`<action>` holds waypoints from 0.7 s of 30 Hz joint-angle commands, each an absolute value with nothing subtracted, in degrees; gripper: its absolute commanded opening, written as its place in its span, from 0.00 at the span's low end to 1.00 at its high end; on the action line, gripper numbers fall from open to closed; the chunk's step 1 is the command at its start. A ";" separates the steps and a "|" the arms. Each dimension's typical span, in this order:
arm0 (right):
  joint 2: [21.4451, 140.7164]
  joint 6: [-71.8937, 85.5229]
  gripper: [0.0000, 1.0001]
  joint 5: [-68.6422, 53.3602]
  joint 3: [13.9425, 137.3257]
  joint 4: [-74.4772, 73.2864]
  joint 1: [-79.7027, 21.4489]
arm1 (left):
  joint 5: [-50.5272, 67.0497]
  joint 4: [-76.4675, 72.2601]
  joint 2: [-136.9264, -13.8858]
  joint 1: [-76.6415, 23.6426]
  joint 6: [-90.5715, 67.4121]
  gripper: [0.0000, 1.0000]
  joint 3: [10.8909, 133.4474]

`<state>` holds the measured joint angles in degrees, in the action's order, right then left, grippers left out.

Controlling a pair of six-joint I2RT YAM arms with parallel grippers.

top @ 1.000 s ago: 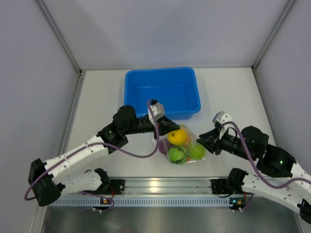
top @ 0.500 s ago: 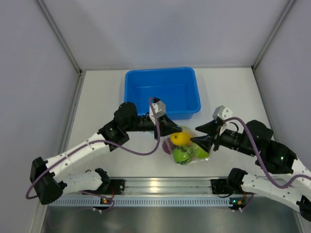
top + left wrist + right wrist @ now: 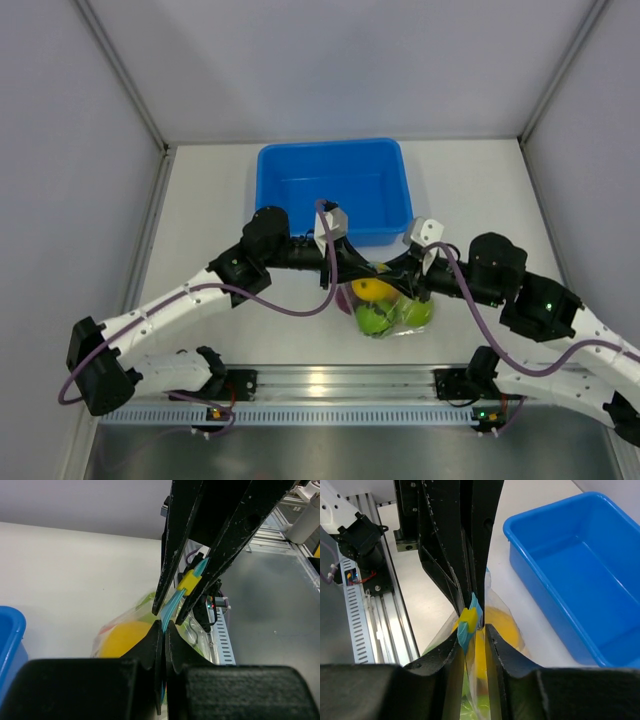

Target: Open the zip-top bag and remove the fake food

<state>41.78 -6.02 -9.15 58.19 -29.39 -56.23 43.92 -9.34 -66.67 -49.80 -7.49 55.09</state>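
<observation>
Opening stage: the zipper step is underway. Both arms are working the bag's top edge and no fruit is showing outside the bag, so I'm judging this as early in the task.
Left gripper (image 3: 161,630): its fingers are pressing almost together, clamping the teal zipper strip (image 3: 171,605) that is running through the thin gap.
Right gripper (image 3: 475,641): it is facing the left gripper tip to tip with its jaws narrow. The yellow slider (image 3: 468,617) is sitting right at its fingertips and looks pinched, though I'm not seeing firm contact.
Zip-top bag (image 3: 398,312): it is sitting directly below both grippers, with its top edge drawn up between them. I cannot tell whether its belly is resting on the table (image 3: 200,200).
Fake food (image 3: 372,290): it is lying inside the bag under the fingertips, a yellow piece on top and lime green ones beneath. The other pieces are not resolving.
Blue tub (image 3: 330,147): it is sitting just beyond the grippers, on their far side.
Next move (judgement): the left should be anchoring the strip while the right is dragging the slider along it, away from the left fingers. The pull needs to stay in line with the strip, or the film will be bunching or the slider slipping free.
After that: the mouth will be needing spreading before any fruit comes out.
</observation>
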 commanded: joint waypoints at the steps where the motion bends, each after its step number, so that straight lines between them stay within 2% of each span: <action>1: 41.49 -8.09 0.23 -10.37 60.73 -29.62 -56.87 | 45.70 -11.52 -66.45 -49.66 -7.21 0.00 58.01; 5: 41.39 -8.52 0.00 -10.02 60.82 -30.06 -56.87 | 46.14 -10.90 -66.80 -49.66 -6.77 0.00 58.27; 9: 42.80 -9.32 0.00 -9.32 62.66 -32.86 -56.87 | 44.65 -9.93 -66.10 -49.66 -5.89 0.02 58.10; 10: 43.85 -9.32 0.00 -9.32 63.19 -33.65 -56.87 | 44.47 -9.84 -65.75 -49.66 -5.63 0.23 57.83; 12: 45.17 -9.32 0.00 -9.67 64.77 -36.55 -56.87 | 44.56 -9.84 -65.22 -49.66 -5.19 0.37 57.74; 13: 46.22 -9.23 0.00 -9.75 65.21 -37.17 -56.87 | 44.82 -9.84 -64.95 -49.66 -5.10 0.48 57.74; 14: 46.75 -8.97 0.00 -9.76 65.74 -38.31 -56.87 | 45.78 -9.84 -64.95 -49.66 -4.75 0.53 57.74; 17: 47.64 -8.53 0.00 -9.84 66.27 -38.76 -56.87 | 45.88 -9.93 -64.95 -49.75 -4.31 0.57 58.44; 21: 47.90 -8.35 0.00 -9.84 66.18 -39.02 -56.95 | 45.01 -9.93 -65.13 -50.62 -3.61 0.56 59.59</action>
